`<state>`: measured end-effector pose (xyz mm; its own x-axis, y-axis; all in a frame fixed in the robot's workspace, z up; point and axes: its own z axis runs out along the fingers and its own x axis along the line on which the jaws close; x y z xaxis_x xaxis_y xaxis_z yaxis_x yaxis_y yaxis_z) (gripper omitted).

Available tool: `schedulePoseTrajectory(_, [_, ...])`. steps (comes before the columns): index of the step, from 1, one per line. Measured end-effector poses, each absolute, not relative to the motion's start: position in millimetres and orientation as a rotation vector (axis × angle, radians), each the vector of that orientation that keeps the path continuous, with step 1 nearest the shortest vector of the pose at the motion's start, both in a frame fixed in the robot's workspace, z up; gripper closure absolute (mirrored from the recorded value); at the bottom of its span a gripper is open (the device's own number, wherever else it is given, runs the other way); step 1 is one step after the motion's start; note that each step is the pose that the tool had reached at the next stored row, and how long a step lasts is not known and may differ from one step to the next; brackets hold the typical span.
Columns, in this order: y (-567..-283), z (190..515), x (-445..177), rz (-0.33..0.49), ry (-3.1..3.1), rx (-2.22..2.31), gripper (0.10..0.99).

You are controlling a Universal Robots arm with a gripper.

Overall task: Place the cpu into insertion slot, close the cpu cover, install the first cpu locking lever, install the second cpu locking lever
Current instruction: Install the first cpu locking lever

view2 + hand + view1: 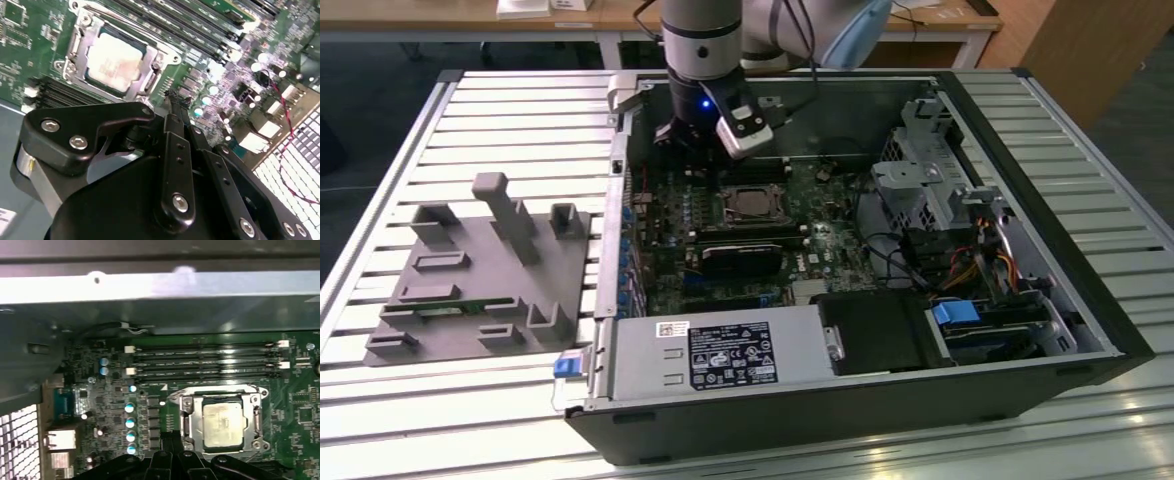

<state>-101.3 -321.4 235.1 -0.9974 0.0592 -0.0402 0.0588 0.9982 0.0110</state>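
Exterior view's left has a blocky grey fixture (480, 270) on the slatted table (454, 420), then the dull-silver square cpu (751, 203) seated in the insertion slot (751, 219) on the green motherboard (670, 262), framed by its shiny cpu cover (727, 200), and in the second wrist view the black gripper (176, 106) is pinched together, empty.

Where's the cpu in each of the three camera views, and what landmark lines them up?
Exterior view: the cpu lies mid-board inside the open computer case.
Second wrist view: the cpu shows through the cpu cover window.
First wrist view: the cpu, likewise framed by the cpu cover.
Shared landmark: the long black memory slots running alongside it.
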Motion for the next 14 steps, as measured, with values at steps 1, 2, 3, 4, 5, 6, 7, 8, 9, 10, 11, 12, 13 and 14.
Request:
schedulePoseTrajectory(1, [-321, 235, -103, 0.021, 3.1, 0.092, 0.984])
schedulePoseTrajectory(2, [-321, 235, -104, 0.032, 3.099, 0.092, 0.984])
schedulePoseTrajectory(3, [-321, 235, -104, 0.047, 3.099, 0.092, 0.984])
schedulePoseTrajectory(4, [-321, 235, -105, 0.063, 3.099, 0.092, 0.984])
schedulePoseTrajectory(5, [-321, 235, -105, 0.073, 3.099, 0.093, 0.984])
schedulePoseTrajectory(6, [-321, 236, -106, 0.074, 3.098, 0.093, 0.984])
schedulePoseTrajectory(7, [-321, 236, -106, 0.075, 3.097, 0.093, 0.984])
schedulePoseTrajectory(8, [-321, 237, -106, 0.075, 3.096, 0.093, 0.984])
schedulePoseTrajectory(9, [-321, 239, -106, 0.075, 3.095, 0.092, 0.984])
schedulePoseTrajectory(10, [-321, 240, -106, 0.075, 3.094, 0.092, 0.984])
schedulePoseTrajectory(11, [-321, 242, -106, 0.075, 3.093, 0.092, 0.984])
schedulePoseTrajectory(12, [-321, 243, -106, 0.075, 3.092, 0.092, 0.984])
schedulePoseTrajectory(13, [-321, 245, -106, 0.076, 3.091, 0.092, 0.984])
schedulePoseTrajectory(14, [-321, 245, -107, 0.077, 3.09, 0.092, 0.984])
